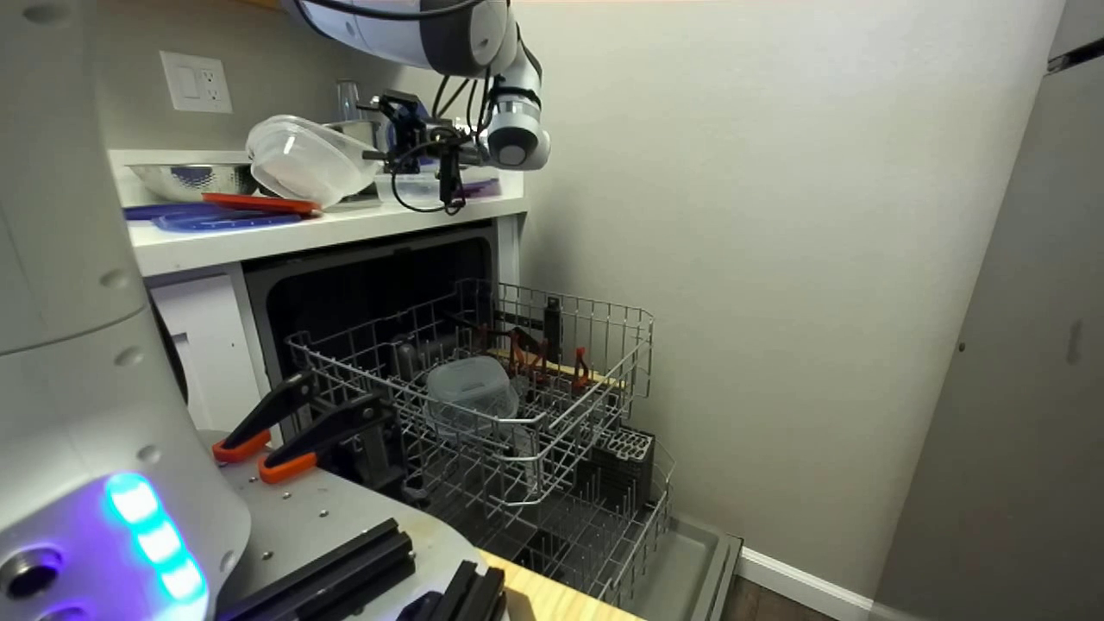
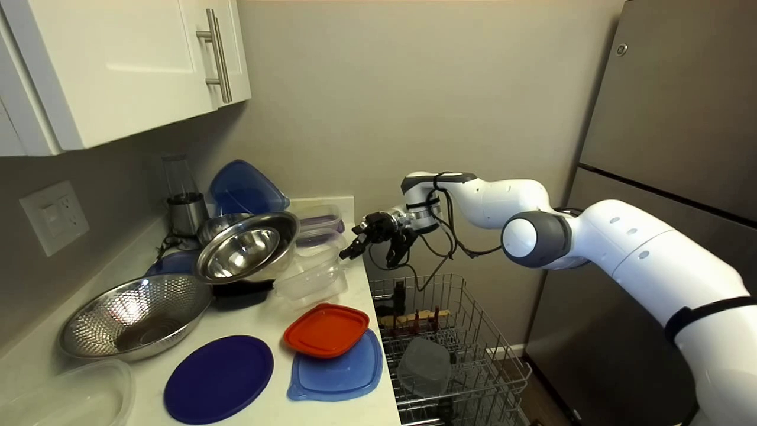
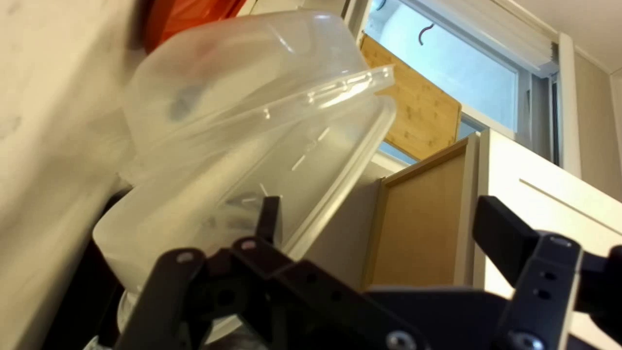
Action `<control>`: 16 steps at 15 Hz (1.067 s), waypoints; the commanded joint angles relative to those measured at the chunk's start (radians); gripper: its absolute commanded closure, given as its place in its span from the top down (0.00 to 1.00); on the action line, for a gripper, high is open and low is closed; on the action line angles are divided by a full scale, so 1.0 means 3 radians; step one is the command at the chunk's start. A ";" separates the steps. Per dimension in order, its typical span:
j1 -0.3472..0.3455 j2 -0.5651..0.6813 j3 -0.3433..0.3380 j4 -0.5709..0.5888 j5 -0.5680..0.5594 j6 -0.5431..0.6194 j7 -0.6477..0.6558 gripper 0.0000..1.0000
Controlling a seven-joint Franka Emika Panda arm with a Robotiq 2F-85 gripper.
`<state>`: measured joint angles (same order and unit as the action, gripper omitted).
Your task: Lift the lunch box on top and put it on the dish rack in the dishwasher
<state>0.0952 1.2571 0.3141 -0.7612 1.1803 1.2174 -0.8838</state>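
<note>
You look to be at the pick-up: the lunch box (image 3: pixel 194 211) sits tilted on the tabletop (image 2: pixel 331 414), overlapping a second tub (image 3: pixel 243 78); you can't tell whether they nest. Your tool (image 3: pixel 384 223) is spread, with contact unclear. Gripping, lifting and lowering into the rack (image 1: pixel 517 421) of the dishwasher (image 1: pixel 371 280) seem to remain. A third tub (image 1: pixel 470 388) takes up part of the rack, and its wire walls need clearing. The second tub may come along. The red lid (image 2: pixel 327 330) lies near, partly over the blue lid (image 2: pixel 337 376); bowls (image 2: pixel 242 251) stand close by.
</note>
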 commanded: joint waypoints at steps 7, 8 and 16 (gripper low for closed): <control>0.0076 -0.0121 -0.0160 -0.0037 -0.0054 0.0355 0.0261 1.00; 0.0081 -0.0123 -0.0165 -0.0035 -0.0055 0.0343 0.0281 1.00; 0.0152 -0.0222 -0.0312 0.0129 -0.0207 0.0253 0.0347 1.00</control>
<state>0.1287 1.2316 0.2468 -0.7320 1.1601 1.3028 -0.7948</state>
